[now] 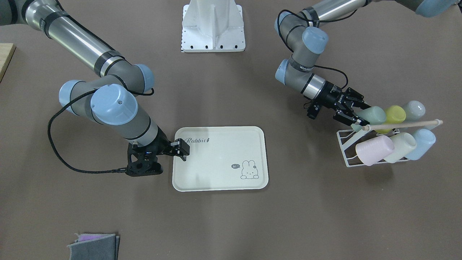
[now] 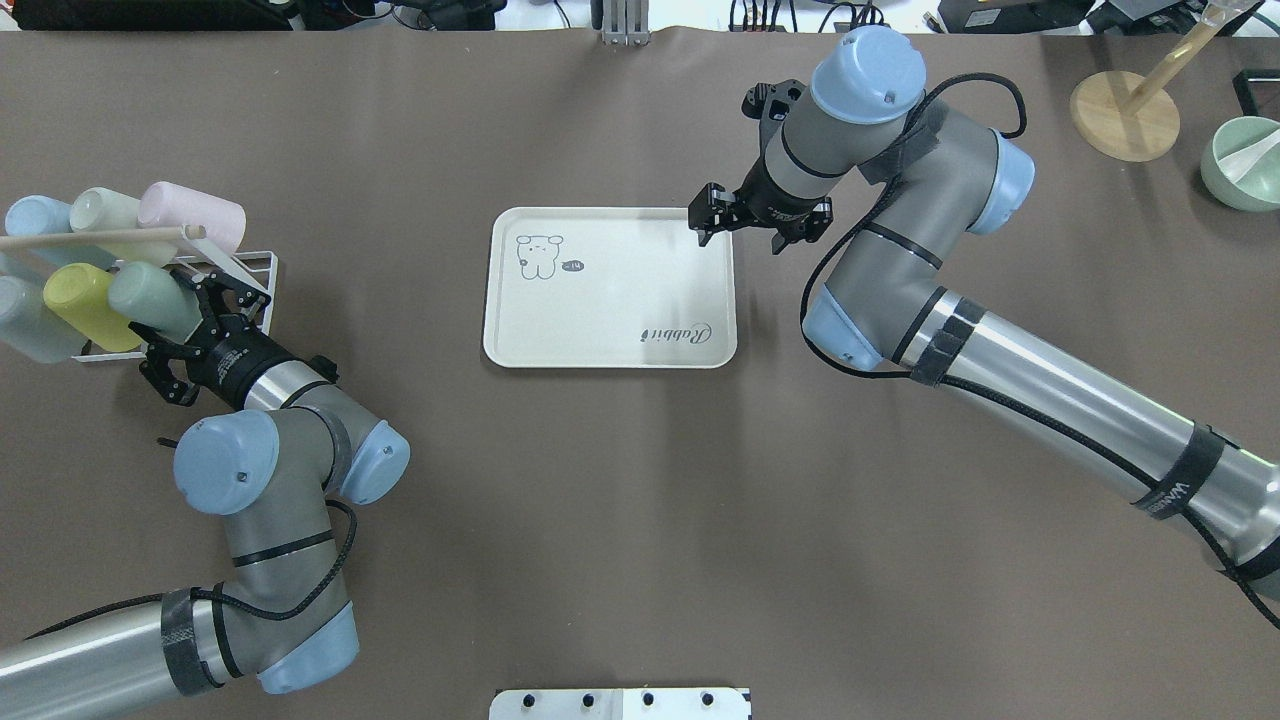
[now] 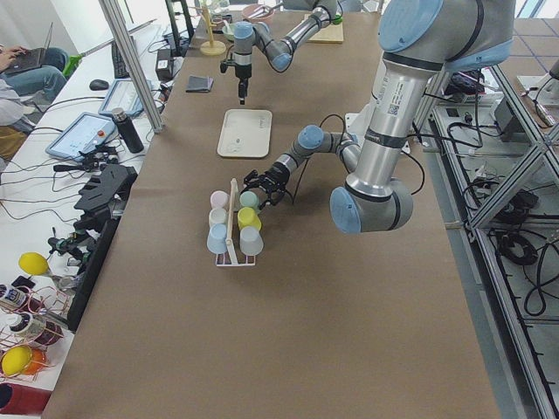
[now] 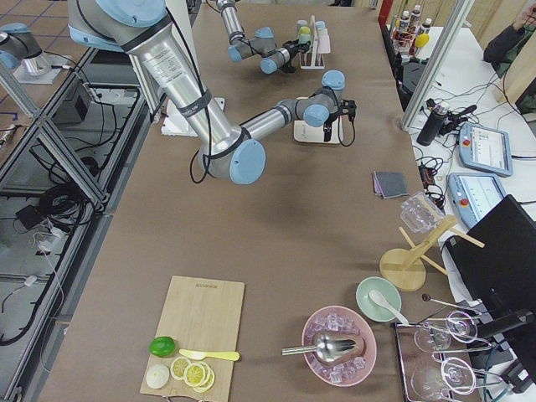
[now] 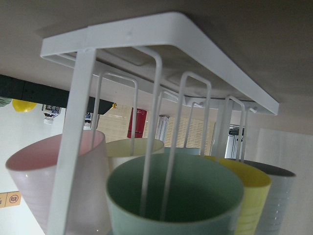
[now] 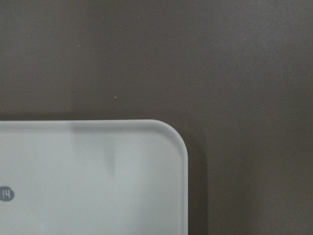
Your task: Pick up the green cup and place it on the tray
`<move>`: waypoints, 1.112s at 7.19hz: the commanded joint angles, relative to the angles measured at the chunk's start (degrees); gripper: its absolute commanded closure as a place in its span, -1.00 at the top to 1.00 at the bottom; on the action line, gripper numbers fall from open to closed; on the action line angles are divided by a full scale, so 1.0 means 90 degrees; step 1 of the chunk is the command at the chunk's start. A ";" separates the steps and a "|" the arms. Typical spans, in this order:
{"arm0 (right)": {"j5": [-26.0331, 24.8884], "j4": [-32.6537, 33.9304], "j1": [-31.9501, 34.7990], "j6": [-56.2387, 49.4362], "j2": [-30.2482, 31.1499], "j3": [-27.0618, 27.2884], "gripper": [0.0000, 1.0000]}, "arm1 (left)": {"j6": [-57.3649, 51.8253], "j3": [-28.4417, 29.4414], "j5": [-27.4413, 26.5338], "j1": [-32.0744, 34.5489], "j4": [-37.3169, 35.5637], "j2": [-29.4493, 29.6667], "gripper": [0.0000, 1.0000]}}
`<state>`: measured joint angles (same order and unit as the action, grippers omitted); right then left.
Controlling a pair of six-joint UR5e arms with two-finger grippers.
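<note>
The mint-green cup (image 1: 373, 115) hangs upside down, tilted, on a white wire rack (image 1: 346, 144), mouth toward my left gripper (image 1: 355, 113). That gripper is open, its fingers spread just at the cup's rim. The overhead view shows the cup (image 2: 150, 297) and the gripper (image 2: 172, 322) the same way. The left wrist view looks into the cup's mouth (image 5: 173, 196), with wire pegs inside it. The cream "Rabbit" tray (image 1: 216, 159) lies mid-table. My right gripper (image 2: 755, 222) is open and empty above the tray's corner (image 6: 161, 142).
The rack (image 2: 250, 265) also holds pink (image 1: 373, 150), whitish-green (image 1: 400, 146), blue (image 1: 422, 142), yellow-green (image 1: 395, 113) and grey (image 1: 415, 109) cups under a wooden rod (image 1: 404, 124). Folded grey cloths (image 1: 94, 245) lie near the table edge. A wooden stand (image 2: 1125, 115) and green bowl (image 2: 1240, 165) are far right.
</note>
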<state>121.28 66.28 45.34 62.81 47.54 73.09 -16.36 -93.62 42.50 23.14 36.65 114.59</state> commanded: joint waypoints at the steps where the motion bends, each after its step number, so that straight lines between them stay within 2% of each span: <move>1: -0.0028 0.0657 0.0468 -0.0200 0.0108 0.0498 1.00 | -0.0028 -0.0037 0.0110 0.0016 -0.0156 0.0128 -1.00; 3: -0.0067 0.1712 0.0626 -0.0435 0.0595 0.1766 1.00 | -0.0009 -0.0329 0.0121 0.0055 -0.0498 0.0119 -1.00; 4: -0.0038 0.1843 0.0791 -0.0542 0.0752 0.2033 1.00 | -0.0018 -0.0388 0.0121 0.0104 -0.0557 0.0129 -1.00; 7: -0.0009 0.2915 0.1172 -0.1144 0.1016 0.2999 1.00 | 0.0050 -0.0865 0.0209 0.0114 -0.1881 0.0460 -1.00; 8: -0.0018 0.3063 0.1367 -0.1303 0.1152 0.3215 1.00 | 0.0050 -0.0964 0.0315 0.0104 -0.2465 0.0732 -1.00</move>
<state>121.16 91.21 55.81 53.42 56.74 99.27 -15.96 -100.75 44.52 24.12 20.24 118.91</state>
